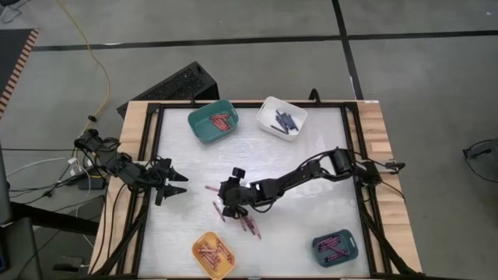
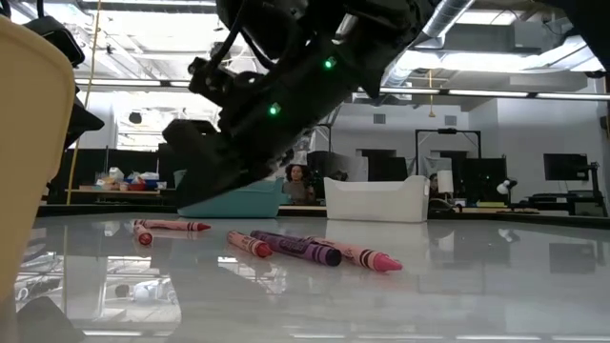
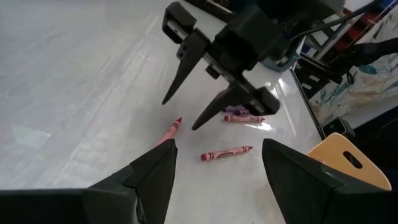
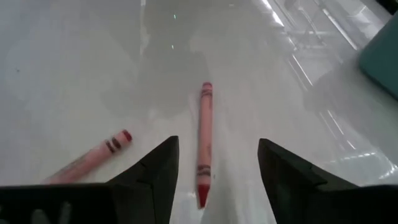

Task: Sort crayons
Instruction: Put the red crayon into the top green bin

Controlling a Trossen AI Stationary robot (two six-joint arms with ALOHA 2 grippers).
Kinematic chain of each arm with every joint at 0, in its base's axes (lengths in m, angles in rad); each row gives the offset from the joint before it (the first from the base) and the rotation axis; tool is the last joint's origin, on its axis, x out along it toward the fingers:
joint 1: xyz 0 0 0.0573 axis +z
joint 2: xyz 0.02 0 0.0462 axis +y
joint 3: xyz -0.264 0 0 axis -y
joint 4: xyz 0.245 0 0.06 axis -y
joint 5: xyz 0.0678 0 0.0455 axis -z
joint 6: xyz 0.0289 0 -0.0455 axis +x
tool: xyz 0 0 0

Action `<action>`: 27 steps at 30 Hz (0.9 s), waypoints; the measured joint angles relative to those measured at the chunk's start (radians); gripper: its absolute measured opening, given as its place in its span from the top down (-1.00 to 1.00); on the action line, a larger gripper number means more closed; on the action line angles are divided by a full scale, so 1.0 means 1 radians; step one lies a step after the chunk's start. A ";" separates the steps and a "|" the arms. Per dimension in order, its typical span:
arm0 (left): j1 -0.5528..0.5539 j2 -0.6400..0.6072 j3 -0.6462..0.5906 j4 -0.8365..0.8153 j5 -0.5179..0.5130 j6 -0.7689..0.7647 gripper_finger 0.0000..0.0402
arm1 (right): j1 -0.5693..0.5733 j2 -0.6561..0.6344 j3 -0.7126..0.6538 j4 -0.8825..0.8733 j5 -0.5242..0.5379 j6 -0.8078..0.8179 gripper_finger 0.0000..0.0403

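Crayons (image 2: 295,248), thin paper-wrapped sticks in red, pink and purple, lie scattered on the white table (image 1: 311,167) near its middle. Right gripper (image 3: 200,102) hangs just above them with fingers partly open, holding nothing. Left gripper (image 1: 177,183) waits at the table's left, fingers parted and empty.

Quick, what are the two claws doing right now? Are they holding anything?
Left claw: open, empty, waiting at the table's left edge.
Right claw: open, holding nothing, poised over a red crayon lying on the table.
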 joint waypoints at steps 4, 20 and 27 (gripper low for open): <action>0.000 0.000 0.000 0.000 0.001 0.000 -0.14 | -0.008 -0.001 0.001 0.001 0.000 0.001 -0.07; 0.000 0.000 0.000 0.000 0.001 0.000 -0.14 | -0.026 0.060 0.001 0.022 -0.049 0.038 -0.07; 0.000 0.000 0.000 0.000 -0.001 0.000 -0.14 | -0.027 0.060 0.002 -0.012 -0.050 0.070 0.06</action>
